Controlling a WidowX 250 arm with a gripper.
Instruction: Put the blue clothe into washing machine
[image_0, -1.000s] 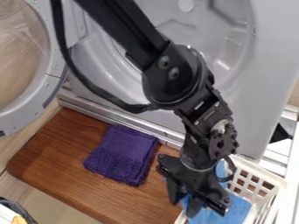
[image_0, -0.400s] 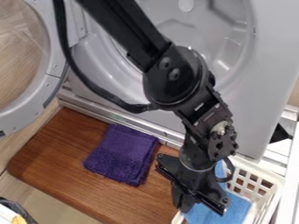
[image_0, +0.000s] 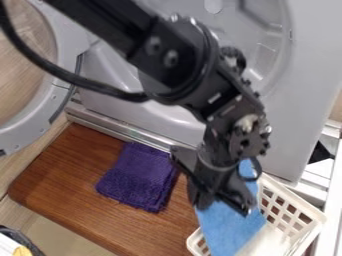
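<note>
Change: compared with the earlier frames, the black two-finger gripper is higher and the soft blue cloth has risen together with it. The white plastic lattice basket seems to be shifted a little as well.
Hand: we see the fingers closed, pinching the blue cloth near one corner.
Blue cloth: it hangs from the fingertips and spreads below and beside them, with its lower part over or inside the basket; we cannot tell if the lowest edge touches it.
Meaning: we judge that the grasp succeeds and that the lifting step is in hand, but the cloth is outside the machine, so the main part of the task remains.
Machine: the grey washing machine stands above and behind the gripper in our view, with its round door swung open at the upper left.
Purple cloth: the folded, fluffy purple cloth lies left of the gripper, on the brown wooden board; we should leave it there.
Next: we need to raise the blue cloth clear of the basket, then carry it through the opening.
Risk: the loose end could catch on the basket or on the opening's lower lip, and the corner grip could slip.
</note>
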